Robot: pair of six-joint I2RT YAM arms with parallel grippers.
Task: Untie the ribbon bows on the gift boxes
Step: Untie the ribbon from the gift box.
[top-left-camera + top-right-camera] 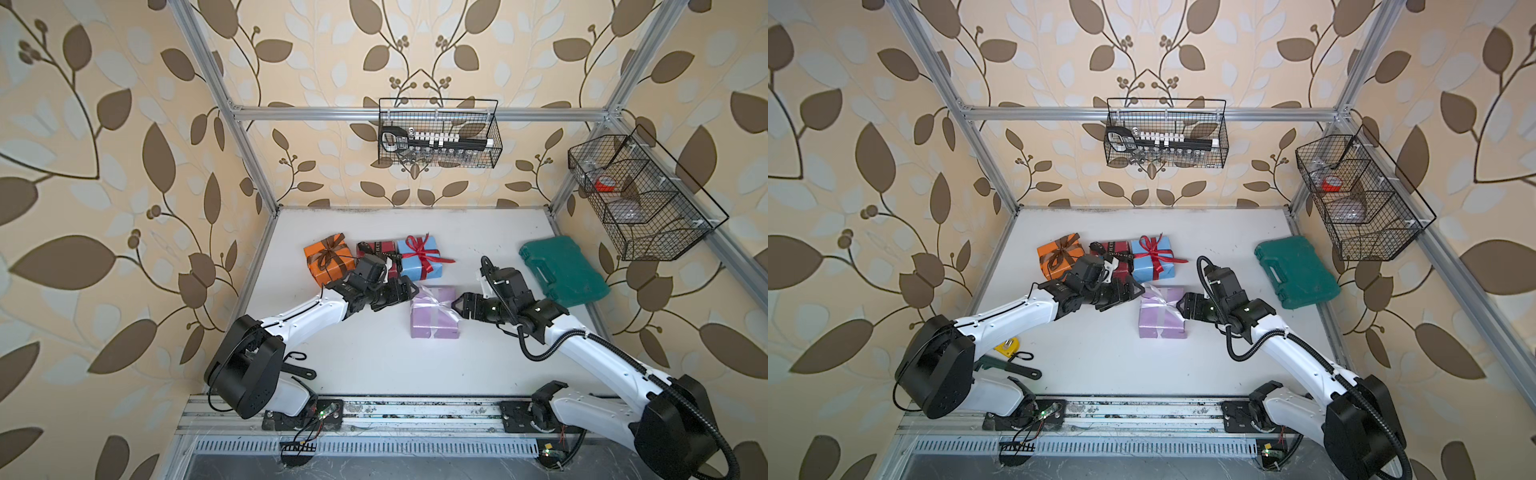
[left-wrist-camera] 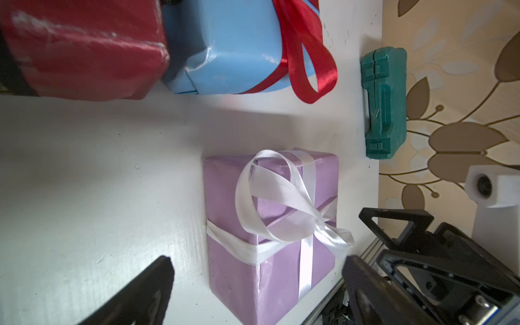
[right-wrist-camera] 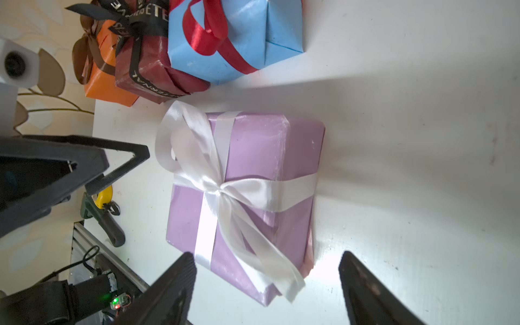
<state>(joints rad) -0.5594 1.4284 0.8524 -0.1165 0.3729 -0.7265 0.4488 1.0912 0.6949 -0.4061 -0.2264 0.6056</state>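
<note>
**Lilac box first in line.** The white ribbon bow (image 3: 219, 191) on the lilac gift box (image 1: 434, 322) is tied. Its loops flop toward the left arm, and a loose tail hangs over the box's edge toward the right arm. The box stands alone near the middle of the counter (image 1: 374, 361), apparently set there so that both arms can reach it from opposite sides.

The right arm's fingers (image 3: 171, 289) are spread wide and hold nothing. They are level with the hanging tail, probably the end to pull to slip the knot. The left arm's fingers (image 2: 146, 289) are also wide and empty. They sit just beside the opposite side of the box, perhaps to steady it or to take a loop.

Three more boxes form a row nearer the counter's far edge and left of its centre, all with bows intact:
- the orange box (image 1: 320, 266) with its brown ribbon (image 1: 330, 249)
- the dark red box (image 1: 384, 247) with its black lettered ribbon (image 3: 140, 25)
- the light blue box (image 1: 415, 266) with its red ribbon (image 1: 424, 253)

A green case (image 1: 563, 270) lies by the right edge, clear of the work.
</note>
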